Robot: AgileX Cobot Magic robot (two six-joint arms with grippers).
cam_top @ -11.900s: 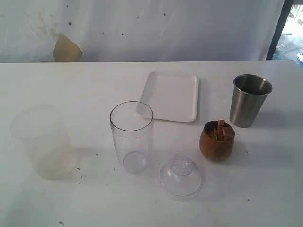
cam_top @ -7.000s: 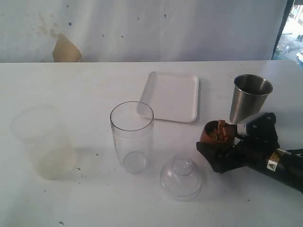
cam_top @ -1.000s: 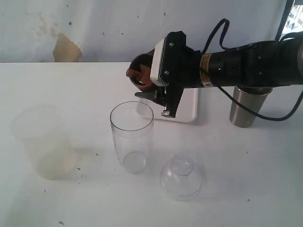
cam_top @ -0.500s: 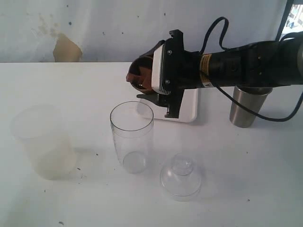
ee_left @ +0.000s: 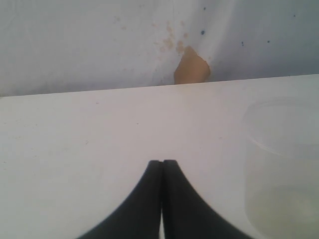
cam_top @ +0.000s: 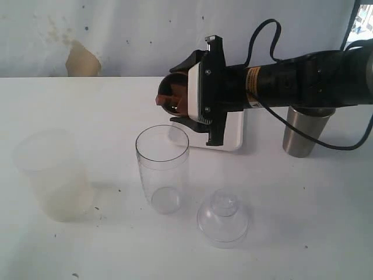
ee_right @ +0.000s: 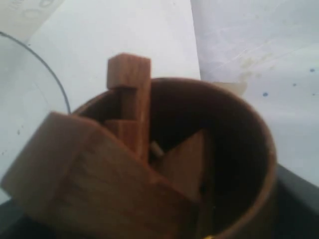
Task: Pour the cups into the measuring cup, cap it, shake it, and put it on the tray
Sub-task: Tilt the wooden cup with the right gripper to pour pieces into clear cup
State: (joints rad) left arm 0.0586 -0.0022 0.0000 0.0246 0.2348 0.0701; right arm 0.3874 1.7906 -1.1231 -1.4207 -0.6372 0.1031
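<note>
tabletop (cam_top: 87, 245): white, flat; everything but the wooden cup stands on it.
right tool (cam_top: 185, 93): jaws spread wide and clamped on the belly of the wooden cup, held in the air above and just behind the measuring cup's rim.
tray (cam_top: 232, 135): behind the measuring cup, partly hidden by the right tool; what shows of it is bare.
frosted cup (cam_top: 52, 175): well to the left of the measuring cup; not part of the job; contents cannot be made out.
measuring cup (cam_top: 162, 169): upright, mouth open, looks empty. Probably thin, light plastic, tall, so easy to tip. Best taken around the mid wall with a mild squeeze.
steel tumbler (cam_top: 303, 131): well to the right of the measuring cup, upright; inside not visible. Stiff, smooth, tapered, likely slippery; grip low on the body.
cap (cam_top: 222, 217): in front and to the right of the measuring cup, dome up, apart from it. Slick curve; the short neck is probably the surest hold.
wooden cup (cam_top: 170, 93): tipped on its side, mouth towards the measuring cup. Rigid, likely light; the rounded wall could twist in the grip.
wooden pieces (ee_right: 129, 99): blocks jammed inside the wooden cup, one poking past its rim; none in the measuring cup yet.
left tool (ee_left: 162, 174): tips pressed together, holding nothing; the measuring cup is not in its view.
</note>
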